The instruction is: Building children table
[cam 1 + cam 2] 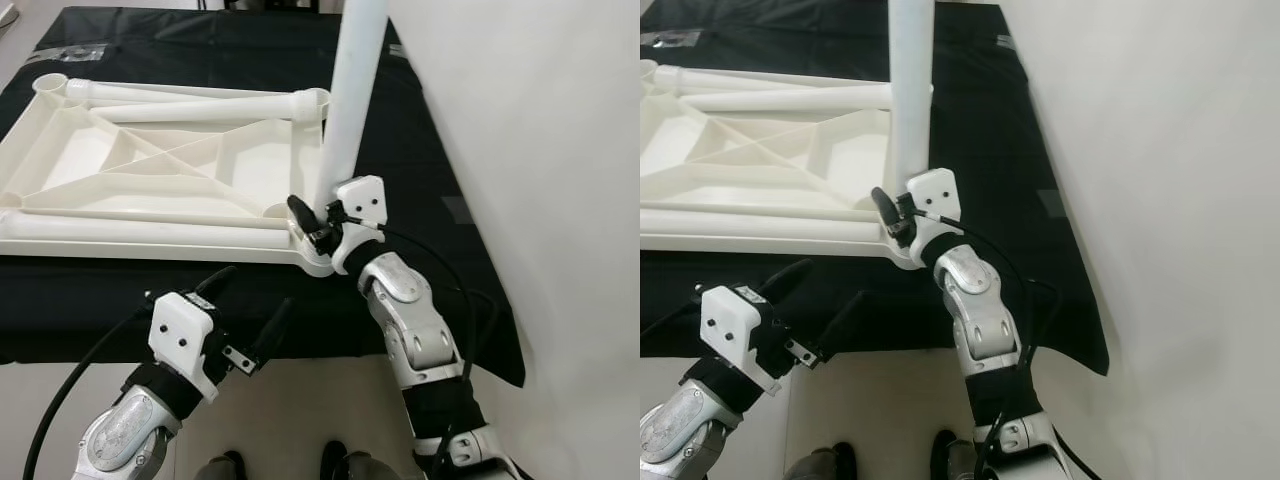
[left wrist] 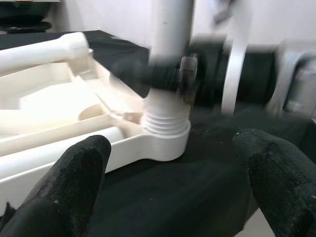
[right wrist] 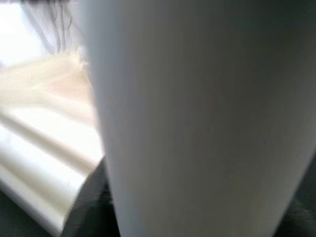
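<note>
Two tools in view, near edge first. Left tool [image 1: 247,318] sits at 7 o'clock at the front edge of the black cloth [image 1: 100,300], fingers [image 2: 74,173] spread wide, holding nothing, aimed toward the near right corner of the tabletop. Robot's feet [image 1: 280,465] show at 6 o'clock on the pale floor.

Right tool [image 1: 312,222] sits at centre, closed around the base of the upright leg [image 1: 355,90]; wrist housing just right of the leg. Right wrist view: the leg's white surface very close, blurred.

Upright leg stands in the corner socket [image 2: 165,138] of the inverted white tabletop [image 1: 150,170], threaded collar visible above the socket rim; how far it is seated, cannot tell.

Tabletop lies underside up on the cloth-covered table, ribbing exposed, spanning 9 to 11 o'clock. Three loose legs rest on it: one [image 1: 140,228] along the near edge, two [image 1: 200,100] across the far side. White wall [image 1: 540,150] at 2 o'clock.
</note>
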`<state>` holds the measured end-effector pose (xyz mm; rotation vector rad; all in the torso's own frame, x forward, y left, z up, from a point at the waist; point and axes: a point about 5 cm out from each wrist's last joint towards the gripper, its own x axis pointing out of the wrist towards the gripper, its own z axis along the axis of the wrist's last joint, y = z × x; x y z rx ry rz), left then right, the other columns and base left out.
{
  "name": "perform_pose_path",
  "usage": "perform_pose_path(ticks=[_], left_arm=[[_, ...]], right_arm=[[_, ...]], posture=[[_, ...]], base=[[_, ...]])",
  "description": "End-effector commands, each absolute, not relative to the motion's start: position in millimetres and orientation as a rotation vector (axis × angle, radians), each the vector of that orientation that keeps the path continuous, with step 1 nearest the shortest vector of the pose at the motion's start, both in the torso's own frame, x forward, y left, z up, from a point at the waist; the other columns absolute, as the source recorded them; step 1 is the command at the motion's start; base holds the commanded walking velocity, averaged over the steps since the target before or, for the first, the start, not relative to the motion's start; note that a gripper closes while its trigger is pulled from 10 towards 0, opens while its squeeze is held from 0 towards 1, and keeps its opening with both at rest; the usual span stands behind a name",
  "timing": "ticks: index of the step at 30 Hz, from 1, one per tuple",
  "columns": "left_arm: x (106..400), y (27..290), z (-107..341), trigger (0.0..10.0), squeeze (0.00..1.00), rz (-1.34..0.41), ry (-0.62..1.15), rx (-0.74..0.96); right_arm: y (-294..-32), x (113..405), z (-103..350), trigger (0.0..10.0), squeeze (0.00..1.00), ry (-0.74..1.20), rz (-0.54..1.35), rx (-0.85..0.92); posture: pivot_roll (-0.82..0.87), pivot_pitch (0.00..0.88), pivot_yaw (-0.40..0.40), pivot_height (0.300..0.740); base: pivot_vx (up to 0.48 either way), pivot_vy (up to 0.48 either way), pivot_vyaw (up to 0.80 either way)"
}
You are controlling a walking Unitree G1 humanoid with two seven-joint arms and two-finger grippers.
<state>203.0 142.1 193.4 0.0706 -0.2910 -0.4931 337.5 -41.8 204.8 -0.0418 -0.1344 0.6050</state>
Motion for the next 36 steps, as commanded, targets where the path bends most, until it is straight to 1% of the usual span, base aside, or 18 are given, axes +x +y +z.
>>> perform_pose_path(ticks=[1,2,5,6,9,11,14,17,24,28,29,30,31,36], left_arm=[[201.2,141.7,188.4,10.0,0.00,-0.507,-0.268,0.067],[201.3,141.6,188.8,10.0,0.00,-0.508,-0.268,0.067],[201.4,141.4,189.2,10.0,0.00,-0.510,-0.268,0.067],[201.3,140.3,189.7,10.0,0.00,-0.513,-0.268,0.064],[201.3,140.2,189.6,10.0,0.00,-0.513,-0.268,0.064],[200.8,140.8,189.0,10.0,0.00,-0.510,-0.266,0.063],[200.3,141.2,189.0,10.0,0.00,-0.507,-0.265,0.063],[198.7,142.7,189.2,10.0,0.00,-0.500,-0.262,0.065],[198.4,142.7,189.3,10.0,0.00,-0.500,-0.261,0.066],[198.2,142.2,189.2,10.0,0.00,-0.500,-0.258,0.066],[198.2,142.1,189.1,10.0,0.00,-0.500,-0.258,0.066],[198.2,142.1,189.1,10.0,0.00,-0.500,-0.258,0.066],[198.3,141.9,189.1,10.0,0.00,-0.501,-0.258,0.066],[198.8,141.9,189.0,10.0,0.00,-0.505,-0.258,0.065]], right_arm=[[-38.5,333.8,175.9,10.0,0.99,0.003,0.659,-0.016],[-36.4,330.1,191.0,10.0,1.00,-0.051,0.757,0.037],[-36.3,328.4,200.5,10.0,1.00,-0.089,0.813,0.066],[-47.4,330.2,224.8,10.0,0.00,-0.182,1.003,0.087],[-52.4,331.6,230.5,10.0,0.00,-0.197,1.059,0.083],[-66.4,336.2,241.3,10.0,0.00,-0.237,1.156,0.020],[-73.7,337.4,244.3,10.0,0.00,-0.241,1.204,-0.005],[-97.9,345.1,252.0,10.0,0.00,-0.235,1.306,-0.077],[-103.0,345.9,255.9,10.0,0.00,-0.240,1.339,-0.072],[-114.8,347.4,258.5,10.0,0.00,-0.237,1.391,-0.083],[-118.2,348.3,258.4,9.1,0.00,-0.234,1.403,-0.088],[-118.2,348.3,258.4,9.1,0.00,-0.234,1.403,-0.088],[-120.7,348.9,257.6,0.0,0.00,-0.230,1.410,-0.094],[-122.9,349.2,253.4,0.0,0.00,-0.211,1.421,-0.116]], posture=[[0.14,0.274,-0.096,0.740],[0.15,0.278,-0.094,0.740],[0.15,0.278,-0.094,0.740],[0.15,0.291,-0.101,0.740],[0.15,0.291,-0.101,0.740],[0.15,0.294,-0.104,0.740],[0.15,0.306,-0.111,0.740],[0.15,0.317,-0.113,0.740],[0.15,0.321,-0.112,0.740],[0.15,0.323,-0.110,0.740],[0.15,0.322,-0.110,0.740],[0.15,0.322,-0.110,0.740],[0.15,0.322,-0.110,0.740],[0.15,0.320,-0.108,0.740]], base=[[0.000,0.000,0.00],[0.000,0.000,0.00],[0.000,0.000,0.00],[0.000,0.000,0.00],[0.000,0.000,0.00],[0.000,0.000,0.00],[0.000,0.000,0.00],[0.000,0.000,0.00],[0.000,0.000,0.00],[0.000,0.000,0.00],[0.000,0.000,0.00],[0.000,0.000,0.00],[0.000,0.000,0.00],[0.000,0.000,0.00]])
